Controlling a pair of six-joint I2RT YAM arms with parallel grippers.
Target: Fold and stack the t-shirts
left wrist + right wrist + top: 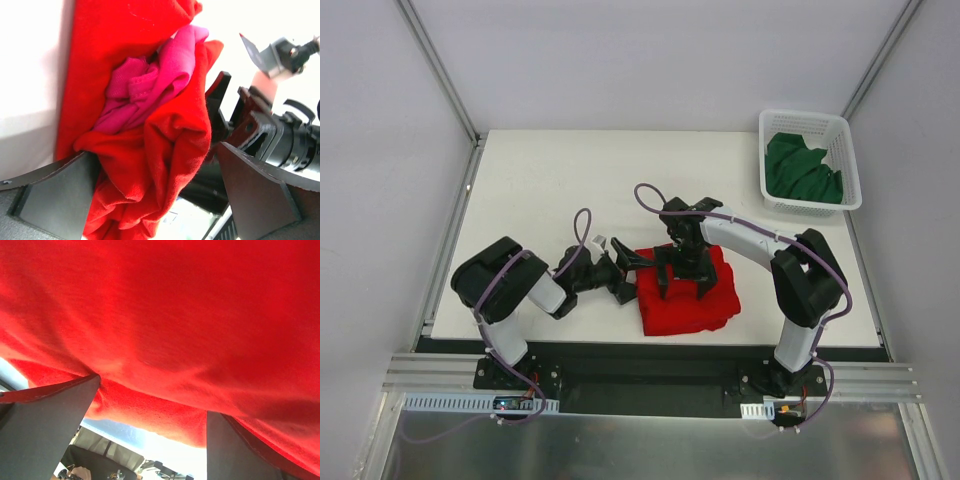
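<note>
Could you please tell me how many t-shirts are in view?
3: red on the table, pink bundled inside it, green in the basket. More could be hidden.

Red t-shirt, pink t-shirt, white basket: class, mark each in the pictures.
red t-shirt [690,312], top external view, near part of the folded bundle
pink t-shirt [150,85], left wrist view, crumpled middle between red folds
white basket [810,207], top external view, its near wall
</note>
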